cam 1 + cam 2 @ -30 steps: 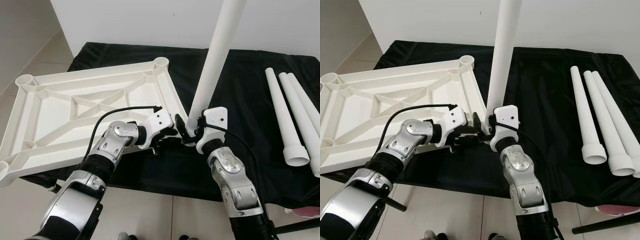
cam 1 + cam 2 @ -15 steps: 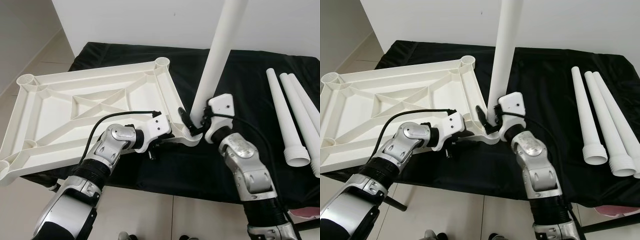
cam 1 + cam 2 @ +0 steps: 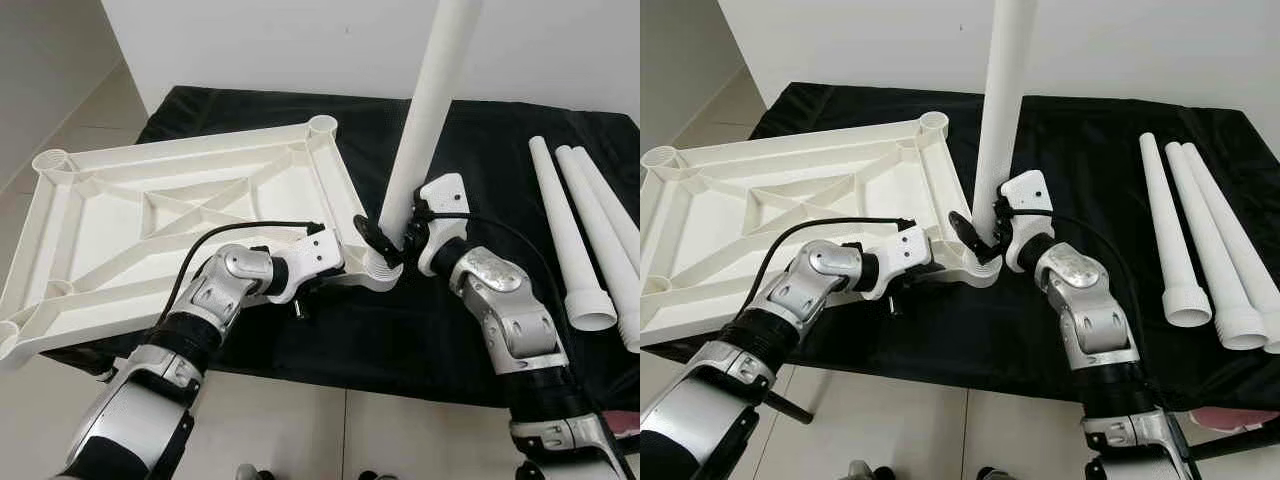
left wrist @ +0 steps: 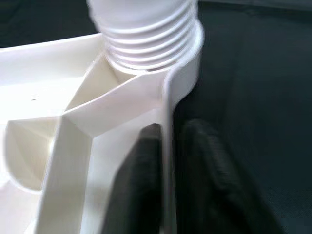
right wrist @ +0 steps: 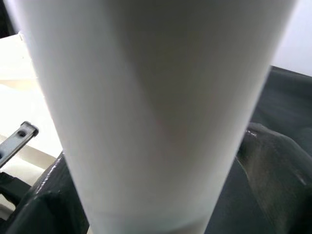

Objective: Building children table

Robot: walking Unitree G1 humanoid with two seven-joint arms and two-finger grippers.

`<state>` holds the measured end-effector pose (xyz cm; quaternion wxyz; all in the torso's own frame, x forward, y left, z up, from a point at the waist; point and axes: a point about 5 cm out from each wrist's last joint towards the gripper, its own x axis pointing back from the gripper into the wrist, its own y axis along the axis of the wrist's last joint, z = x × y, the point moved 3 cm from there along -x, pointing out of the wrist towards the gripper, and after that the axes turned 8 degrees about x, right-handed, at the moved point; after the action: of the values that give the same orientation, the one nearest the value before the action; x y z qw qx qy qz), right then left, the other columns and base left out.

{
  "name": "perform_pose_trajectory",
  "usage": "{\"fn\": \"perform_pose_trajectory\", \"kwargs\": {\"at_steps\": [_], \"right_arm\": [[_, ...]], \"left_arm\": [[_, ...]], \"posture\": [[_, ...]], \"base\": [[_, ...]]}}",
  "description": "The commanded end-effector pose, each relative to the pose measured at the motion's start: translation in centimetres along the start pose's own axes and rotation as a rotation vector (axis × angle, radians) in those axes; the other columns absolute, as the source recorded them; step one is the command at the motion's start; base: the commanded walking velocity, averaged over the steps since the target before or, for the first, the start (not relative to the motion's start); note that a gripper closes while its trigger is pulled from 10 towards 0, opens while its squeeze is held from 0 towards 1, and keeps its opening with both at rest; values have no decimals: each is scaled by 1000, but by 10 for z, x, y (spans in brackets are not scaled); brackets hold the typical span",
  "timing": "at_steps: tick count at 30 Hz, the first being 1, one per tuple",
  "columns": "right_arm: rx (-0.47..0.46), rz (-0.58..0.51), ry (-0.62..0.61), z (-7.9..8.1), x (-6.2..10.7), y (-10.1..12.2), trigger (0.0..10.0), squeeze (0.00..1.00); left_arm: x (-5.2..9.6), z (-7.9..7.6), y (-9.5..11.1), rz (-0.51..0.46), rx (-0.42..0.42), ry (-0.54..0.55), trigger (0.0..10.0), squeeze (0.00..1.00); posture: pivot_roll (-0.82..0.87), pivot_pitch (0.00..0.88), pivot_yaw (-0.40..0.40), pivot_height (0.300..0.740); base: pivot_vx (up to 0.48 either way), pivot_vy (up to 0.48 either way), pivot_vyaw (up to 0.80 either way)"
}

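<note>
Left eye view: right tool point(image 3: 392, 243) around leg point(image 3: 425, 110)

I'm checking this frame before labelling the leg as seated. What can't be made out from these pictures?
- Top of the upright table leg: cut off by the upper edge in both eye views.
- How deep its thread sits in the tabletop corner socket: blurred in the left wrist view, hidden behind the right gripper in the eye views.
- Left gripper fingertips: blurred, straddling the rim.
- Far ends of the spare legs: partly cut by the right edge.
</note>
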<state>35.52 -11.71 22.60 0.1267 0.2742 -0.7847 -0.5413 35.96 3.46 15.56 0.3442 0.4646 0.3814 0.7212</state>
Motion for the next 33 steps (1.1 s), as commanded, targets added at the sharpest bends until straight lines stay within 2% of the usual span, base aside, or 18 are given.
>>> {"fn": "perform_pose_trajectory", "kwargs": {"at_steps": [1, 15, 21, 29, 30, 31, 32, 33], "right_arm": [[-6, -6, 24, 0, -2, 1, 10000, 0], [-21, -12, 158, 7, -6, 2, 10000, 0], [-37, -7, 268, 16, 0, 1, 10000, 0], [-44, 9, 307, 19, 2, -3, 10000, 0], [-43, 11, 312, 20, 3, -4, 8745, 0], [-43, 11, 312, 20, 3, -4, 8745, 0], [-45, 12, 317, 20, 3, -4, 5765, 0], [-45, 12, 317, 20, 3, -4, 5765, 0]], "left_arm": [[-1, -3, -11, 41, 24, -14, 0, 0], [11, -15, -19, 67, -47, -140, 0, 0], [19, -15, -26, 94, -72, -152, 0, 0], [21, -15, -25, 89, -74, -155, 0, 0], [21, -16, -25, 87, -74, -156, 0, 0], [21, -16, -25, 87, -74, -156, 0, 0], [21, -16, -24, 84, -73, -157, 0, 0], [21, -16, -24, 84, -73, -157, 0, 0]], "posture": [[-38, 134, 49, 740], [-34, 140, 48, 740], [-32, 145, 41, 740], [-33, 145, 37, 740], [-32, 145, 36, 740], [-32, 145, 36, 740], [-32, 144, 36, 740], [-32, 144, 36, 740]], "base": [[0, 0, 0], [0, 0, 0], [0, 0, 0], [0, 0, 0], [0, 0, 0], [0, 0, 0], [0, 0, 0], [0, 0, 0]]}}
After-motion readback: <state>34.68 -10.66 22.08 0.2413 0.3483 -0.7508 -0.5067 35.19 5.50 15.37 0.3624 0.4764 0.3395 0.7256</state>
